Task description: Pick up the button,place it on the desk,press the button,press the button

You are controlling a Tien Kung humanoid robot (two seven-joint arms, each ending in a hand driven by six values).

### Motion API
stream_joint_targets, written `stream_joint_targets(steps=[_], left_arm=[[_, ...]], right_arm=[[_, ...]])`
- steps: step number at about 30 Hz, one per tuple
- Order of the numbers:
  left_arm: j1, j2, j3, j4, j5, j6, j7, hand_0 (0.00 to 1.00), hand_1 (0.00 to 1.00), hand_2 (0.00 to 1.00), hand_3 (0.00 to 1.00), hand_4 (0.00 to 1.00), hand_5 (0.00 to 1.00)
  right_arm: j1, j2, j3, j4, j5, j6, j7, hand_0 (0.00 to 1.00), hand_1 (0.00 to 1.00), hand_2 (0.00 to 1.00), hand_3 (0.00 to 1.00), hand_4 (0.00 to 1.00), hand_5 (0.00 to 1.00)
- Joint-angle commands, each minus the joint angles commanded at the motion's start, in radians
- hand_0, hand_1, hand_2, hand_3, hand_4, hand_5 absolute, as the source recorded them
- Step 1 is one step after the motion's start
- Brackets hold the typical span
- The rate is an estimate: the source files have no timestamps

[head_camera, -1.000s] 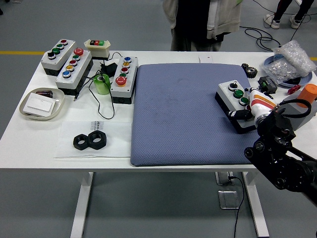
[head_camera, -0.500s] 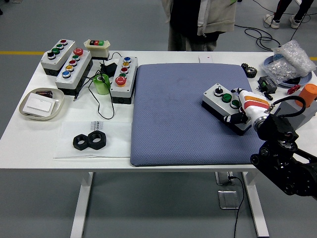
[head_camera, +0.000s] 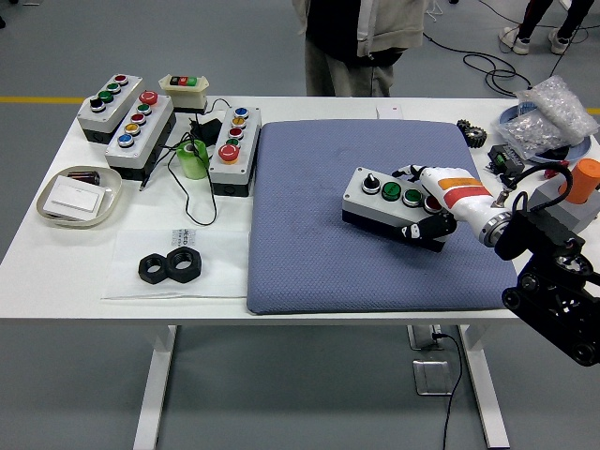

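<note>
A grey button box [head_camera: 382, 200] with a black knob, two green buttons and a red one sits over the blue mat [head_camera: 309, 216], right of its middle. My right hand [head_camera: 429, 208], white with orange stripes, is shut on the box's right end, thumb under its near side, fingers over the far side. I cannot tell whether the box touches the mat or hangs just above it. The left arm is out of view.
Three more button boxes [head_camera: 234, 147] [head_camera: 141, 131] [head_camera: 105, 103] stand at the back left with a green tape roll [head_camera: 194, 159]. A dish [head_camera: 80, 197], two black nuts [head_camera: 171, 266], a plastic bag [head_camera: 548, 112] and an orange cylinder [head_camera: 584, 178] lie around. A person stands at the far side.
My right hand has carried the button box leftward, from the mat's right edge toward its middle. The person at the far side has shifted left.
</note>
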Motion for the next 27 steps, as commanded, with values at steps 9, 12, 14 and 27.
stream_joint_targets(steps=[9, 12, 14, 27], left_arm=[[0.002, 0.000, -0.008, 0.000, 0.012, -0.001, 0.004, 0.683, 0.654, 0.755, 0.792, 0.732, 0.998], [0.003, 0.000, -0.010, 0.000, 0.015, -0.001, 0.004, 0.683, 0.654, 0.755, 0.792, 0.732, 0.998], [0.004, 0.000, -0.010, 0.001, 0.015, -0.001, 0.003, 0.683, 0.654, 0.755, 0.792, 0.729, 0.998], [0.000, 0.001, -0.002, 0.000, 0.005, 0.000, 0.002, 0.683, 0.653, 0.755, 0.792, 0.729, 0.998]], right_arm=[[0.060, -0.033, -0.095, 0.004, 0.029, 0.037, 0.163, 0.671, 0.546, 0.590, 0.787, 0.869, 0.081], [0.065, -0.034, -0.116, 0.008, 0.035, 0.036, 0.174, 0.671, 0.546, 0.590, 0.787, 0.869, 0.081], [0.065, -0.029, -0.124, 0.008, 0.033, 0.033, 0.174, 0.682, 0.547, 0.582, 0.787, 0.869, 0.081], [0.072, -0.021, -0.116, -0.005, -0.012, 0.075, 0.147, 0.722, 0.596, 0.634, 0.833, 0.866, 0.071]])
